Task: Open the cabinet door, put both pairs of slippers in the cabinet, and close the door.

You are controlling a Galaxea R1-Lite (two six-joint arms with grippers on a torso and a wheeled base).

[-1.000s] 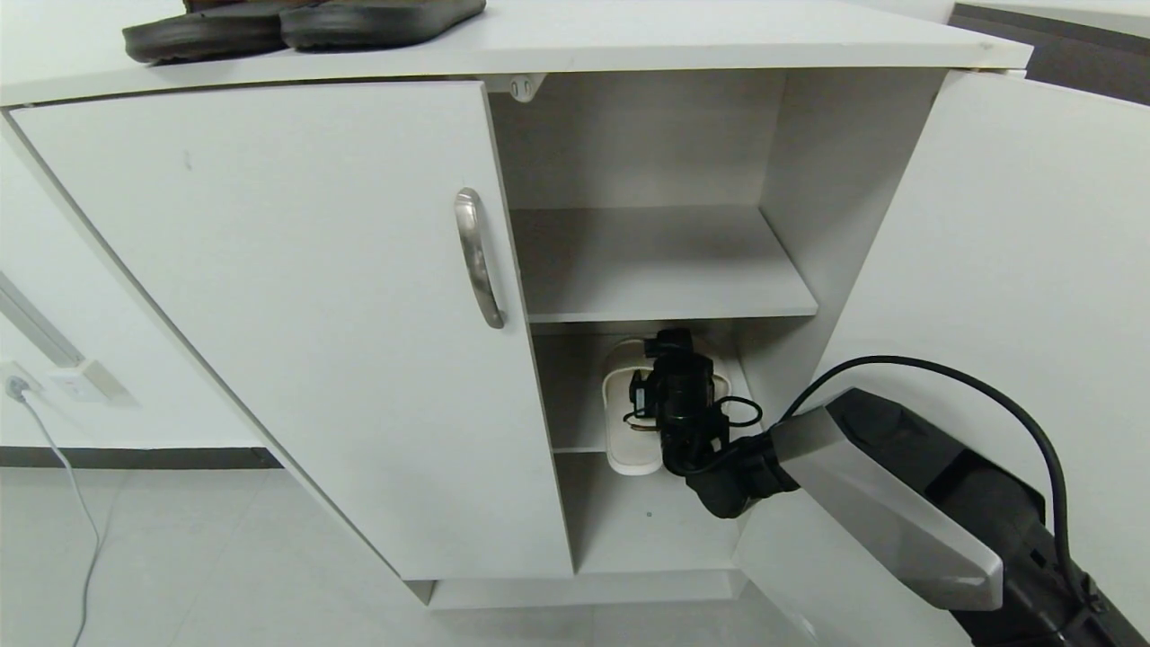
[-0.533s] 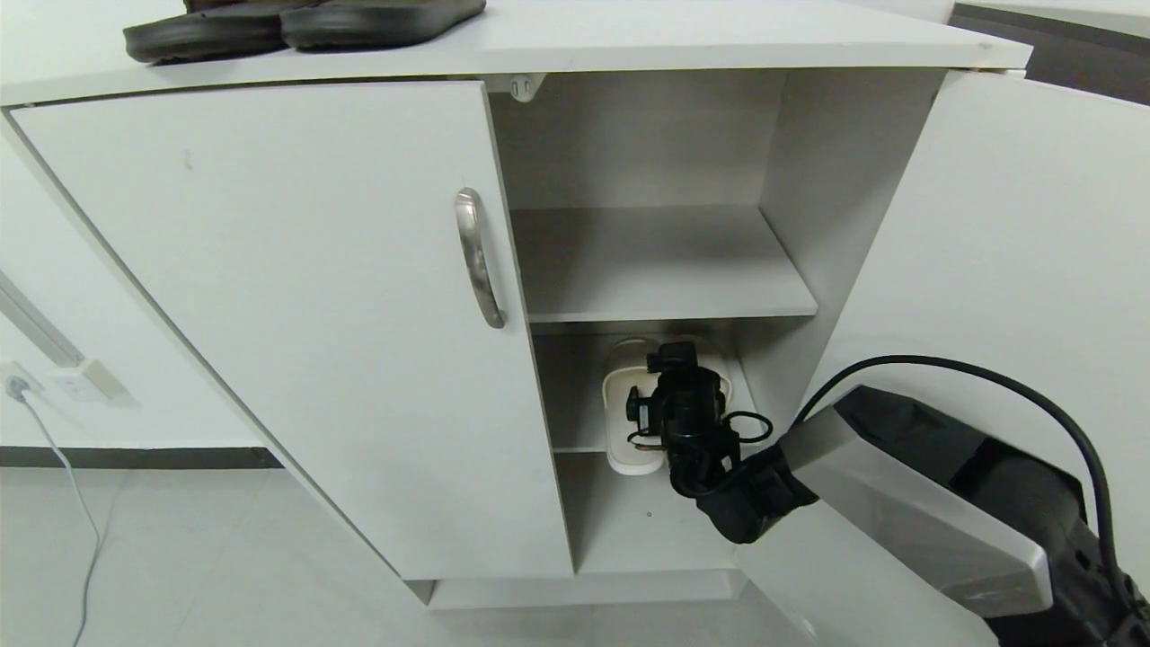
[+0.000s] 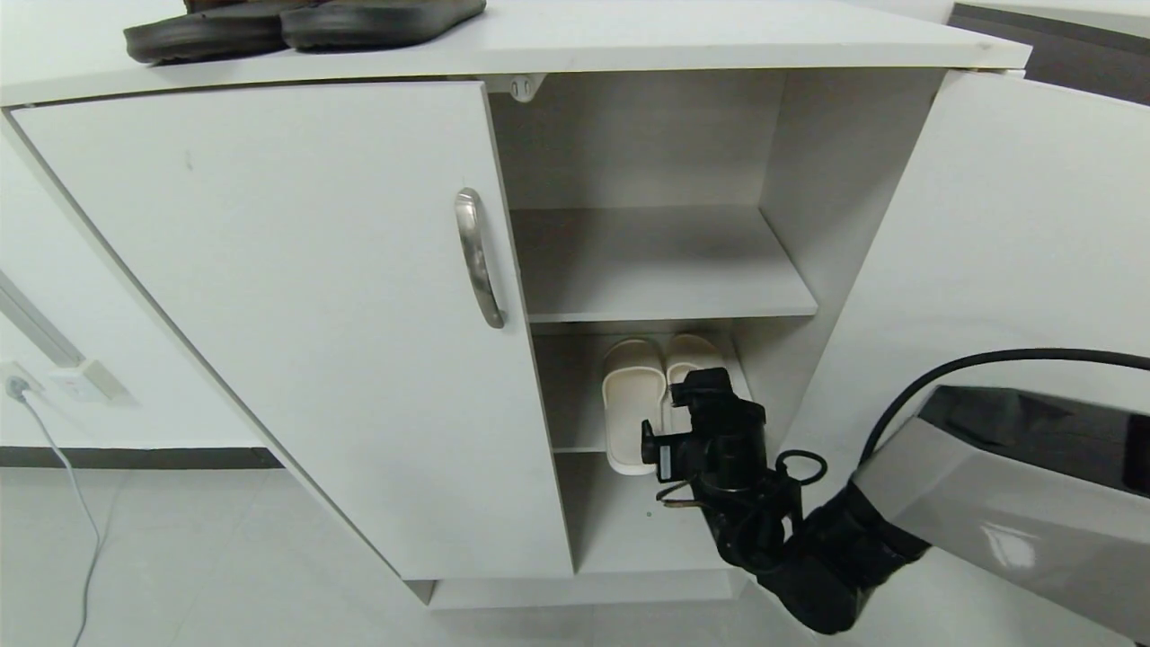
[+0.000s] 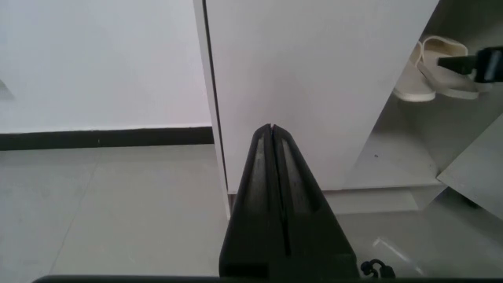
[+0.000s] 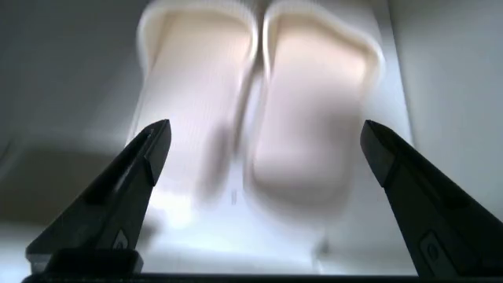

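Note:
The white cabinet [image 3: 539, 45] has its right door [image 3: 1015, 261] swung open and its left door [image 3: 296, 305] shut. A cream pair of slippers [image 3: 633, 404] [image 5: 259, 149] [image 4: 428, 71] lies side by side on the middle shelf inside. My right gripper [image 3: 696, 391] [image 5: 263, 149] is open and empty, just in front of that pair's near ends. A dark pair of slippers [image 3: 296, 22] rests on the cabinet top at the left. My left gripper [image 4: 271, 130] is shut on nothing, low before the left door's outer edge.
The upper shelf [image 3: 656, 261] and the bottom compartment [image 3: 647, 521] hold nothing. A metal handle [image 3: 476, 261] runs down the left door. A wall socket with a cable [image 3: 27, 386] is at the far left, above light floor tiles [image 3: 180, 557].
My right gripper has drawn back out of the middle shelf, toward me, leaving the cream slippers lying there uncovered.

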